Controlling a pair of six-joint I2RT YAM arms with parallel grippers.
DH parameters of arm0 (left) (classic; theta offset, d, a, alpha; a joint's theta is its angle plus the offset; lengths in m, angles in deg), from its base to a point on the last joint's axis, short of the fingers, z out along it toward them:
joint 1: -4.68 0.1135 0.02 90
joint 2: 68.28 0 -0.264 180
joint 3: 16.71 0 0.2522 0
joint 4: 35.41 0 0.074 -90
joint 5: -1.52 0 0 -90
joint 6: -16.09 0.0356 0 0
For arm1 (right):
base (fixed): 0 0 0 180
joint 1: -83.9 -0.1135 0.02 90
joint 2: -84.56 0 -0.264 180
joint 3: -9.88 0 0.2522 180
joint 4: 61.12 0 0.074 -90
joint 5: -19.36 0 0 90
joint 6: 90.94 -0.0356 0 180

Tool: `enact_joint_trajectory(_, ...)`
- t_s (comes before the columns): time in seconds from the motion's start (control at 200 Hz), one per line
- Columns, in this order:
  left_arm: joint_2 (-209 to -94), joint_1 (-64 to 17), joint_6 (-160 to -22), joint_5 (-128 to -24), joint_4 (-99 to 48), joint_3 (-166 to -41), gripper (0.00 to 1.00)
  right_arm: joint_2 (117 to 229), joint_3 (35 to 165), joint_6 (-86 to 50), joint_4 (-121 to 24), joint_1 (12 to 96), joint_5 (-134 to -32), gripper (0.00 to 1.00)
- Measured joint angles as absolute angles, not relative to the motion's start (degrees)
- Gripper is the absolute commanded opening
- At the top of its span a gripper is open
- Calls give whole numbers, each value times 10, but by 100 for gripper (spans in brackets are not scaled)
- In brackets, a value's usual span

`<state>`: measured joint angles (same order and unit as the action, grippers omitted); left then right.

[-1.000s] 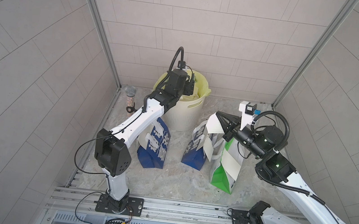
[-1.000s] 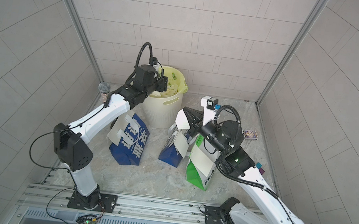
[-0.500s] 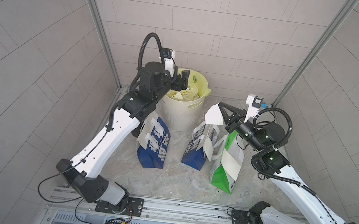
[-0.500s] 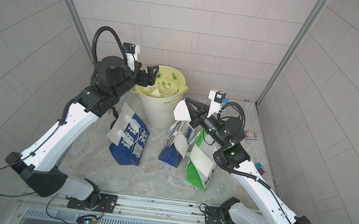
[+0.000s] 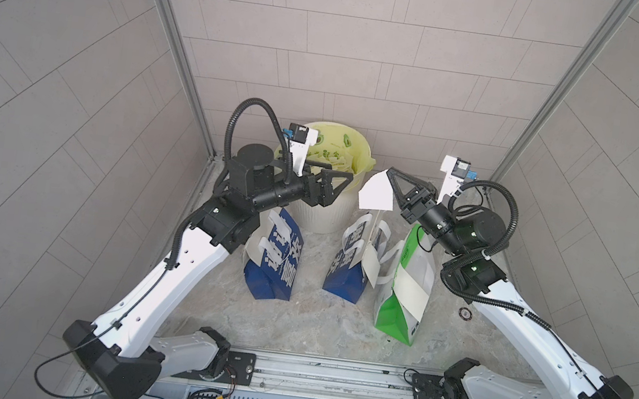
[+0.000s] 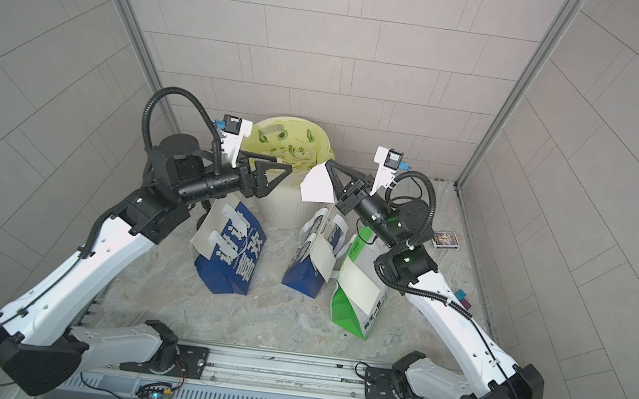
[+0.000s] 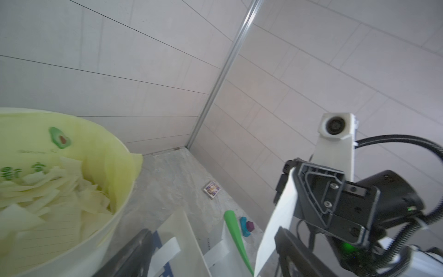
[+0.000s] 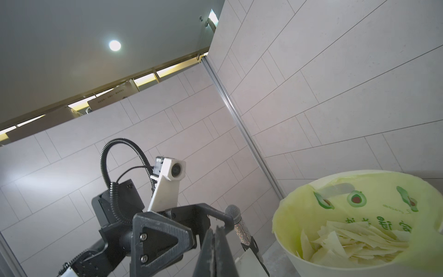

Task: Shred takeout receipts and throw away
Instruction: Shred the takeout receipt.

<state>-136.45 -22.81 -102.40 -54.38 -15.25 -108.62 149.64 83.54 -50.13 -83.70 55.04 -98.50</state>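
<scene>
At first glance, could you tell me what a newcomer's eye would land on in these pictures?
The right tool, shut on a thin white paper receipt, holds it up facing the open left tool, close to the round white plastic bin. That bin's pale yellow-green liner holds a heap of torn paper strips. A blue-and-white paper bag, its twin and a green-and-white paper bag sit beneath.

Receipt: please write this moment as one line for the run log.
left gripper: open, empty, near bin | right gripper: shut on receipt | receipt: raised beside bin | bin: holds paper scraps
</scene>
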Motion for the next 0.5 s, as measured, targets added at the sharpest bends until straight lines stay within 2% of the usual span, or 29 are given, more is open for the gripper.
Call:
enact_joint_trajectory(0.205, -1372, -234, -1127, -460, -266, -1044, 89, 1529, 846, -553, -897, 544, -1000, 0)
enact_joint_trajectory(0.27, -1379, -235, -1152, -443, -295, -1042, 86, 1537, 848, -567, -911, 542, -1005, 0)
enact_joint_trajectory(0.34, -1385, -235, -1178, -426, -330, -1039, 78, 1544, 853, -575, -922, 539, -1009, 0)
enact_joint_trajectory(0.5, -1390, -235, -1217, -402, -382, -1031, 50, 1559, 875, -583, -938, 528, -1014, 0)
